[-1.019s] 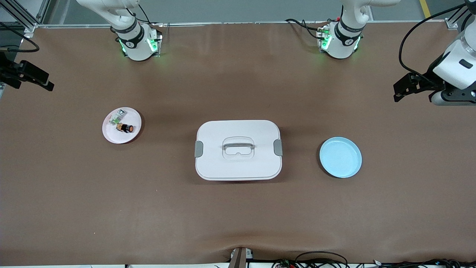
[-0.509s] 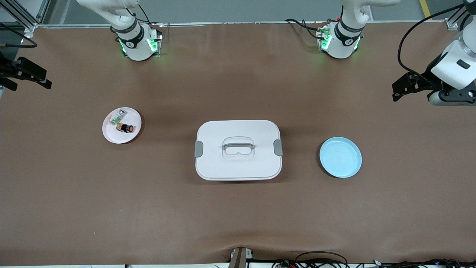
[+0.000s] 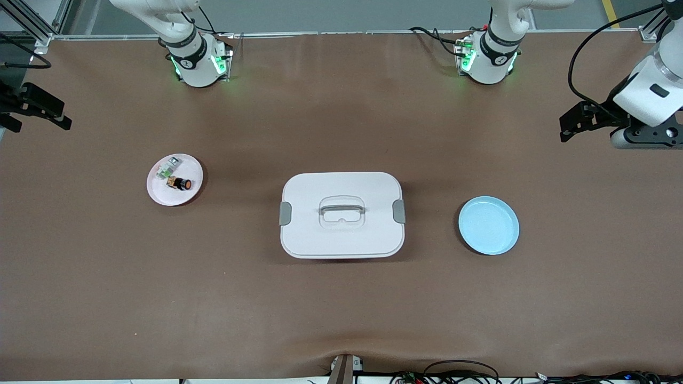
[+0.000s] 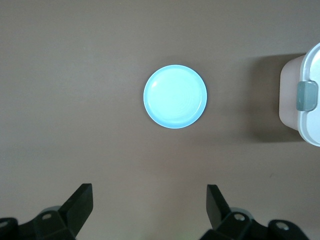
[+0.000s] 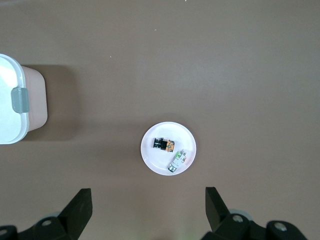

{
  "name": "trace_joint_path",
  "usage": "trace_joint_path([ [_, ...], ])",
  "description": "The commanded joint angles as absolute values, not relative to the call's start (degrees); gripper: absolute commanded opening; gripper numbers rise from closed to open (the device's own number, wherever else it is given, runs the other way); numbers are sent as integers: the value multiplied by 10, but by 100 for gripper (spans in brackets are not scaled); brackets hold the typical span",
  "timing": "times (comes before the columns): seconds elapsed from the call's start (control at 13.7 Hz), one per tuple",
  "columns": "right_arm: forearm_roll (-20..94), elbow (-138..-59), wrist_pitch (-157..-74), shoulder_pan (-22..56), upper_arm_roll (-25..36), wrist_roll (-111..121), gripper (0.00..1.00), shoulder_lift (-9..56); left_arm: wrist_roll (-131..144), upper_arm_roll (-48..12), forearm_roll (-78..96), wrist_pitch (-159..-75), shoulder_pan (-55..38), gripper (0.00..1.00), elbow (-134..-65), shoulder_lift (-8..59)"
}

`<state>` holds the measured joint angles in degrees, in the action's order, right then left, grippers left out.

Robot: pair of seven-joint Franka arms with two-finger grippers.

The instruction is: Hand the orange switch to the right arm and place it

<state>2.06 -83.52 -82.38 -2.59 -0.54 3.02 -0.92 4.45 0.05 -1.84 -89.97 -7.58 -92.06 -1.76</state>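
Hovering: left gripper jaws wide, empty, over bench | right gripper jaws wide, empty | orange switch on pink plate, well apart from both

Switch on plate, beside lidded box.

Brown table, pink plate, light-blue plate, white grey-latched box
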Motion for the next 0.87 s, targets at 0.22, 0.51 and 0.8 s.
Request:
trace_joint_path([
  [0.22,13,-825,-821,-33,-11,37,100,-8,33,-3,-11,-892,-72,100,-928,-32],
  [0.51,13,-825,-831,-33,-11,37,100,-8,32,-2,-11,-888,-71,100,-925,-32],
  [0.8,13,-825,-838,-33,-12,37,100,-8,32,-3,-9,-887,-71,100,-925,-33],
])
